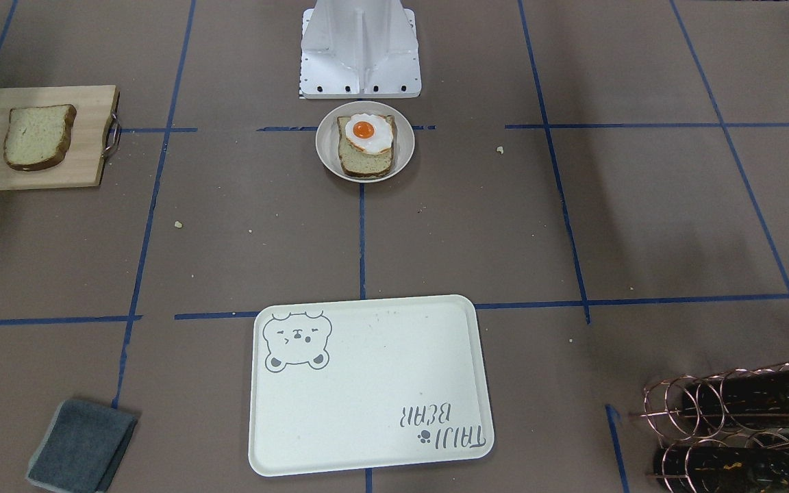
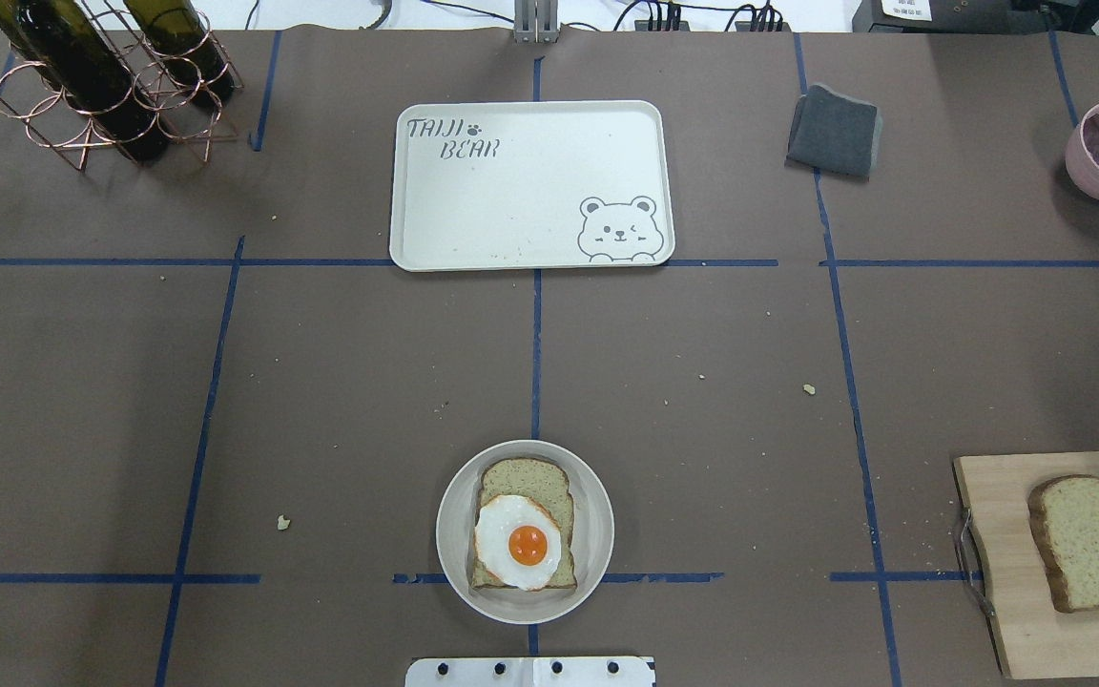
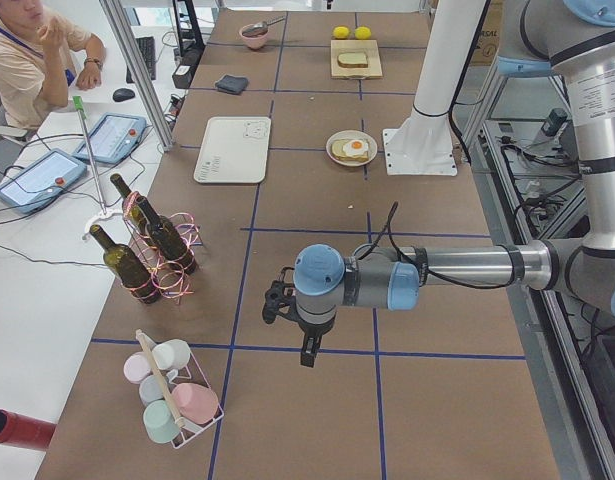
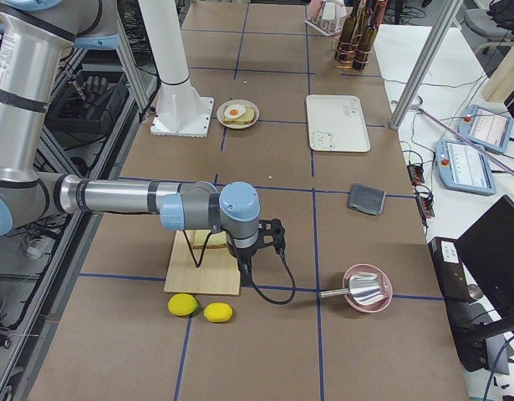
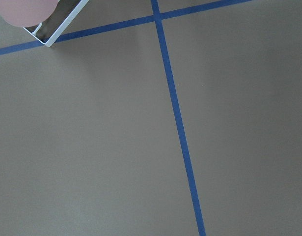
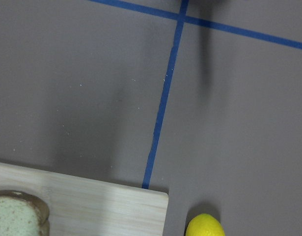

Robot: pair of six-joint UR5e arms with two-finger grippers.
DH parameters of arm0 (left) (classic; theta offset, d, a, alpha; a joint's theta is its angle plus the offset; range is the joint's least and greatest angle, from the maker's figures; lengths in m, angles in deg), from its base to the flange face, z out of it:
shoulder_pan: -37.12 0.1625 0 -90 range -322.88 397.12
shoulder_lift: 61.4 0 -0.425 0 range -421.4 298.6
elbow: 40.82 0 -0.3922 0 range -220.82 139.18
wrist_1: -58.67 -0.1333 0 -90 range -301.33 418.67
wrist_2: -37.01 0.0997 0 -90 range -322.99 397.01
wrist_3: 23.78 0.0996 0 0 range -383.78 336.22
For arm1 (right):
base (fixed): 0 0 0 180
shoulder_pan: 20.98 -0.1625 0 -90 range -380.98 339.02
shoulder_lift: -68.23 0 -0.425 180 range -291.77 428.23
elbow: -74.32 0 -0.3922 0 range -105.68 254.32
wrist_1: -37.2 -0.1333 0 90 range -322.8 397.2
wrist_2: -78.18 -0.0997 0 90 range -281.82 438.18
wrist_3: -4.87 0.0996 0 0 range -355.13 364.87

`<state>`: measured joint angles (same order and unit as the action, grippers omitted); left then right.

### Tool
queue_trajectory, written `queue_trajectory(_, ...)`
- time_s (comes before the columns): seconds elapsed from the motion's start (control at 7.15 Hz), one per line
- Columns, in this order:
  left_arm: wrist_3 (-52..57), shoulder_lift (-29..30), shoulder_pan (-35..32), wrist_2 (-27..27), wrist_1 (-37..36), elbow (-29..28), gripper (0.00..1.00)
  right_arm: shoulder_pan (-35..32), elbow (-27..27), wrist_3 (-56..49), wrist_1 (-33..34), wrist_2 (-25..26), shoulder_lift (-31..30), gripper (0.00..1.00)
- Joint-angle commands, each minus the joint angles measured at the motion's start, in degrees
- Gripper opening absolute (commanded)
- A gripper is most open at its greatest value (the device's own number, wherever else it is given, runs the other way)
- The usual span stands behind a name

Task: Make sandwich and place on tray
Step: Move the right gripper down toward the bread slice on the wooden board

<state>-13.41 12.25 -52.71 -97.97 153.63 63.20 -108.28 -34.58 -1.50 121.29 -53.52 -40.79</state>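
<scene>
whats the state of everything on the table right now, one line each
first slice, flat on the plate, egg on top
egg, yolk up, uncovered
second slice, flat on the cutting board
tray, nothing on it
cloth, folded
left gripper, open or shut cannot tell
right gripper, open or shut cannot tell

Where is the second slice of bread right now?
In the overhead view the plain bread slice lies lower right, on the wooden cutting board on the robot's right, well apart from the plate at centre.
</scene>
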Motion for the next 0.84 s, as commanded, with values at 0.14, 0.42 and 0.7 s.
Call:
queue_trajectory(0.14,0.0,0.0,0.0,-1.0,1.3,1.3,1.0,5.4,0.3,3.4,-13.5,-0.7,0.2,1.0)
queue_trajectory(0.42,0.0,0.0,0.0,-1.3,3.1,1.3,1.0,12.5,0.4,16.3,-24.2,-3.3,-4.1,1.0)
queue_trajectory(0.7,0.0,0.0,0.0,-1.3,3.7,1.2,1.0,20.7,1.7,37.6,-41.2,1.1,-9.6,0.96)
